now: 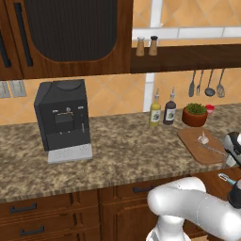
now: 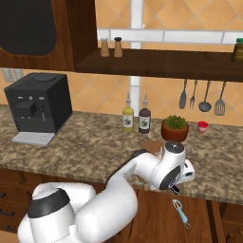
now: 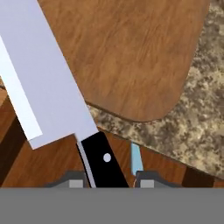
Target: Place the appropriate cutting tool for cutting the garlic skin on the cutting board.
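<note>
The cutting tool, a knife with a broad silver blade (image 3: 48,83) and a black handle (image 3: 101,161), is held by its handle in my gripper (image 3: 109,181), which is shut on it. Its blade reaches over the near corner of the brown cutting board (image 3: 131,52). In the left base view the thin blade (image 1: 212,150) lies across the front of the cutting board (image 1: 193,137), with the small whitish garlic (image 1: 203,138) just behind it. The gripper (image 1: 231,149) is at the board's right end. From the right, my hand (image 2: 176,186) hangs over the counter's front edge and covers most of the board (image 2: 151,144).
A teal-handled utensil (image 2: 181,213) lies lower, in front of the counter edge. A potted plant (image 1: 195,114), two bottles (image 1: 162,111) and a small red cup (image 1: 210,109) stand behind the board. A black coffee machine (image 1: 63,120) sits at the left on the granite counter (image 1: 127,150).
</note>
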Tool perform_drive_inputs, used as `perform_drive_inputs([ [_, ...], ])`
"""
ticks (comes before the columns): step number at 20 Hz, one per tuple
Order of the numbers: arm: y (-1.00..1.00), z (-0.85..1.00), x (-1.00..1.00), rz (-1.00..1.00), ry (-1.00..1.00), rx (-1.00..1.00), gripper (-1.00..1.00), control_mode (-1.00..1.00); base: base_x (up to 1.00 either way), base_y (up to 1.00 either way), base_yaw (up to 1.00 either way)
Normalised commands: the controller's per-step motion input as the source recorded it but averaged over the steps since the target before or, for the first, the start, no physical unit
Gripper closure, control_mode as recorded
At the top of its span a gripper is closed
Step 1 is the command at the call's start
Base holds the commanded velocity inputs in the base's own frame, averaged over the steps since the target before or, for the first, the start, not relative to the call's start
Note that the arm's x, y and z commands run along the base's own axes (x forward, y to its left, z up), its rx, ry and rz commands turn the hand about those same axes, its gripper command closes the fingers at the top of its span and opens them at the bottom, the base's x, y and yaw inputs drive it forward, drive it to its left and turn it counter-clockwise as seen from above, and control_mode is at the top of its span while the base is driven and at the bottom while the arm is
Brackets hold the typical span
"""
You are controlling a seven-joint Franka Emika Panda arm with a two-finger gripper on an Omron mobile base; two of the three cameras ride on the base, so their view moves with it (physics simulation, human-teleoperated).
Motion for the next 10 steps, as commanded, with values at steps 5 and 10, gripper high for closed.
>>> perform_drive_inputs([
  [5,0.28,-0.06,0.96,0.0,0.01,0.07,1.0,-1.0,0.0,0.0,0.0],
  [10,0.18,-0.44,0.62,0.0,0.01,0.06,1.0,-1.0,0.0,0.0,0.0],
])
